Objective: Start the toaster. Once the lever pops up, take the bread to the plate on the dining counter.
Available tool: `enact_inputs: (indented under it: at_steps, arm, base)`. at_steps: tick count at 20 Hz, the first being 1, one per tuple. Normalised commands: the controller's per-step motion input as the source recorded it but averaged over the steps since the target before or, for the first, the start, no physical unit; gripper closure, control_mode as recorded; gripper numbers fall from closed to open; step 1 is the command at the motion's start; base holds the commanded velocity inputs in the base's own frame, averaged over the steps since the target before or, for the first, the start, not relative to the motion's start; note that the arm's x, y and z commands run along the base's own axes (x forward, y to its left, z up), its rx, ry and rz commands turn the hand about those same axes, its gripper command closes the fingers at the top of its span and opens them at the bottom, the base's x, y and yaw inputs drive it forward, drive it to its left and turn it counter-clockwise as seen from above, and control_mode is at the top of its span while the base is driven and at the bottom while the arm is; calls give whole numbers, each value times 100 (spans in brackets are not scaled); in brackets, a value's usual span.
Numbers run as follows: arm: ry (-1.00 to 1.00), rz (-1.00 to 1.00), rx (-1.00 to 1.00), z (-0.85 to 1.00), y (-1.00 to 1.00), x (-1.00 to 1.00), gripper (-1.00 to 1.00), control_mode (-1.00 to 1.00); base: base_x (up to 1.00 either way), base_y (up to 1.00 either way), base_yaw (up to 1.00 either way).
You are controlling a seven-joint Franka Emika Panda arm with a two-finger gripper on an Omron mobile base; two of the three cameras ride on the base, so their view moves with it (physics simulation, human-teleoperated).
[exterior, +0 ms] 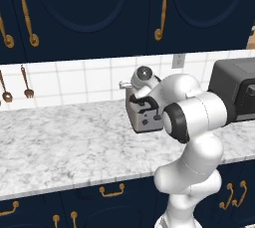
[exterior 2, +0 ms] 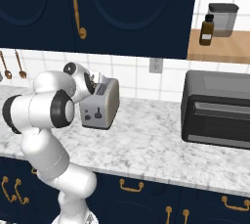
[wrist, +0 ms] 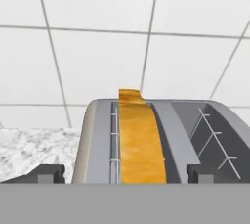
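one marbled counter (exterior 2: 161, 149) under toaster (exterior 2: 103, 105), white tiled wall (exterior: 74, 80) behind

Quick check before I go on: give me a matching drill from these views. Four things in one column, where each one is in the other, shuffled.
Things:
1. bread
2. toaster
3. toaster oven
4. brown bottle

Places:
A. on the wooden shelf beside a grey canister
B. on the marbled counter, just in front of the robot's hand
C. standing in one toaster slot, its top edge poking out
D. farther along the counter, on the far side of the toaster from the hanging utensils

Pairs: 1-C, 2-B, 3-D, 4-A
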Motion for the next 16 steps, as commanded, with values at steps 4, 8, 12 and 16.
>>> enact_inputs:
  at_steps: [4,8,12,16]
  arm:
    - [0,0,0,-21,0,21,-100,-100]
    - [0,-2,0,-13,-1,3,100,-100]
    - [0,-3,0,-2,-9,2,100,-100]
    - [-2,-3,0,4,-2,0,100,-100]
  base:
    - [0,0,0]
    - [0,0,0]
    - [0,0,0]
    - [0,0,0]
